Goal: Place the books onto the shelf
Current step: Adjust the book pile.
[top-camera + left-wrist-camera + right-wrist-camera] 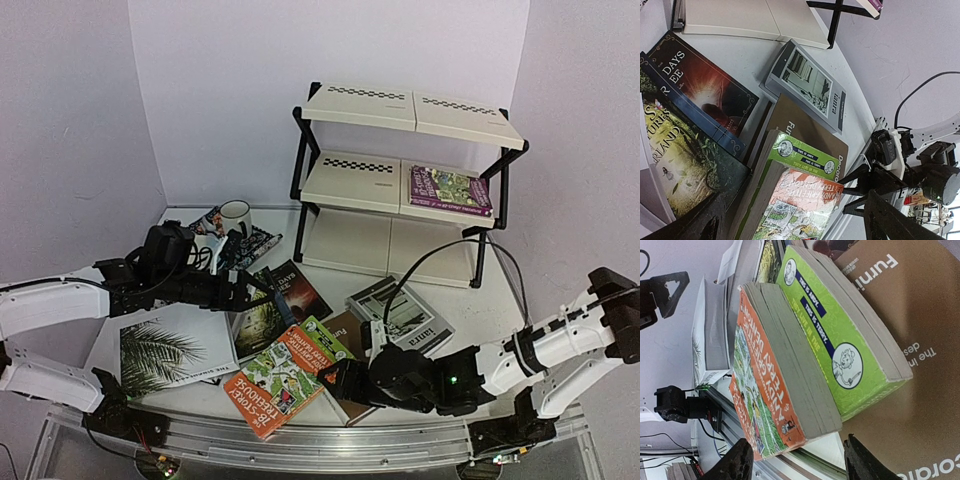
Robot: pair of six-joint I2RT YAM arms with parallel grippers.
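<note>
Straddling the end of the orange book [272, 385] with the right gripper [797, 462], fingers apart on either side and clamping nothing. Overlapping the green book [322, 345], itself lying on a brown book [347, 322], near the front of the table [195, 398]. Hovering low over the dark books [292, 292] with the left gripper [795, 220], spread wide and holding nothing. Lying flat on the right side of the middle tier of the shelf [365, 105]: one purple book [450, 190]. Resting loose on the table: a grey-white book [405, 318] and a palm-leaf book [160, 350].
</note>
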